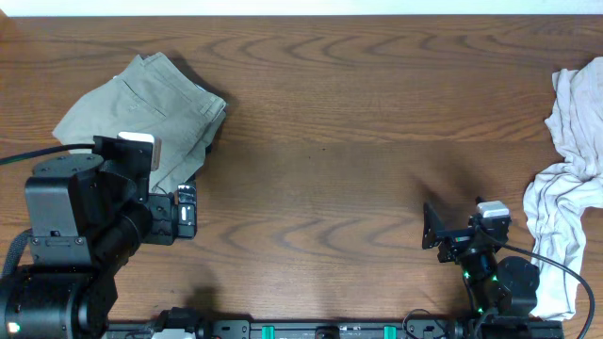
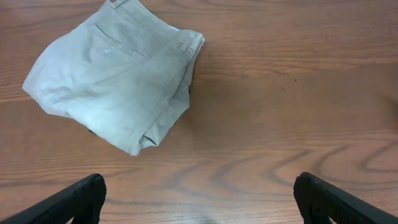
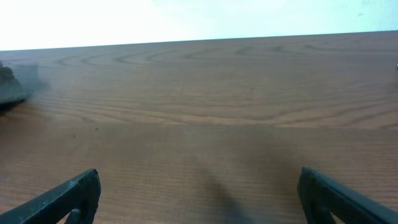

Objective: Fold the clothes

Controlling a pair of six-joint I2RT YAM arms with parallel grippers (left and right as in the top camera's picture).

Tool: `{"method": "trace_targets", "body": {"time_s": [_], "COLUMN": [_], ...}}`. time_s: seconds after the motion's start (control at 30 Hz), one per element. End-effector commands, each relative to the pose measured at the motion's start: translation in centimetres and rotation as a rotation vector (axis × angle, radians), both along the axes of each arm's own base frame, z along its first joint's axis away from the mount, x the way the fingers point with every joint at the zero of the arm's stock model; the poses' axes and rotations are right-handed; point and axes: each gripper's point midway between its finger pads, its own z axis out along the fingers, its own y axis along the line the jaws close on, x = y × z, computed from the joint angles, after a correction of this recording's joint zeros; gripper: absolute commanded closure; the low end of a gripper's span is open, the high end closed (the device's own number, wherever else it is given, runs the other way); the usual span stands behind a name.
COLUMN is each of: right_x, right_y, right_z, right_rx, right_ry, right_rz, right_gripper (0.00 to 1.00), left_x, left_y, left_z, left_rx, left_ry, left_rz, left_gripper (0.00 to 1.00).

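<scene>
**A:** Overhead first. How many garments are lying out?

**B:** Two lots are showing. One pair of khaki shorts (image 1: 141,104) is lying bunched at the far left of the wood-grain surface (image 1: 330,113), grey-green cotton gathered into a rough lump. One heap of white cloth (image 1: 570,188) is trailing down the right edge, thin and crumpled. I cannot tell whether it is one garment or several.

**A:** And the arms?

**B:** Two, both black. The left arm (image 1: 66,235) is sitting at the near left, its wrist covering the near edge of the shorts from above. The right arm (image 1: 490,273) is crouching at the near right, just beside the white cloth.

**A:** What is the left wrist camera adding?

**B:** Detail. The shorts are showing a welt pocket, belt loops and stitched seams, and they are lying ahead and to the left of the left pincer (image 2: 199,186). Its two black fingers are standing wide apart, gripping nothing.

**A:** And the right wrist?

**B:** Bare wood grain is filling most of it. The right pincer (image 3: 199,180) is gaping too, with nothing between its fingers. The shorts are appearing only as a blurred grey-green scrap at the far left edge, and the white cloth is lying outside this view.
</scene>
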Motion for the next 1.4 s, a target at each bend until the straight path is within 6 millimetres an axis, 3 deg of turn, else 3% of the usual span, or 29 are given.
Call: {"method": "trace_targets", "body": {"time_s": [0.0,0.07,0.27,0.43,0.57,1.17,1.37], "right_x": [0.0,0.0,0.0,0.0,0.0,0.0,0.0], "right_y": [-0.2,-0.2,-0.2,-0.2,-0.2,-0.2,-0.2], "right_z": [-0.1,-0.1,-0.1,-0.1,-0.1,-0.1,-0.1], "right_rx": [-0.012,-0.012,-0.012,-0.012,-0.012,-0.012,-0.012], "right_ry": [-0.004,-0.004,-0.004,-0.004,-0.004,-0.004,-0.004], "right_rz": [-0.006,-0.006,-0.006,-0.006,-0.006,-0.006,-0.006], "right_gripper": [0.01,0.01,0.01,0.01,0.01,0.01,0.01], "left_x": [-0.3,0.0,3.5,4.5,4.4,2.1,1.8], "left_y": [0.4,0.3,-1.0,-1.7,-1.7,-1.2,-1.2], "left_z": [0.7,1.2,4.7,4.6,3.2,-6.7,-8.6], "left_rx": [0.027,0.019,-0.032,-0.059,-0.059,-0.053,-0.053], "left_ry": [-0.033,-0.07,-0.365,-0.522,-0.596,-0.711,-0.754], "left_rz": [0.011,0.006,-0.042,-0.08,-0.082,-0.066,-0.067], "left_gripper": [0.02,0.02,0.02,0.02,0.02,0.02,0.02]}}
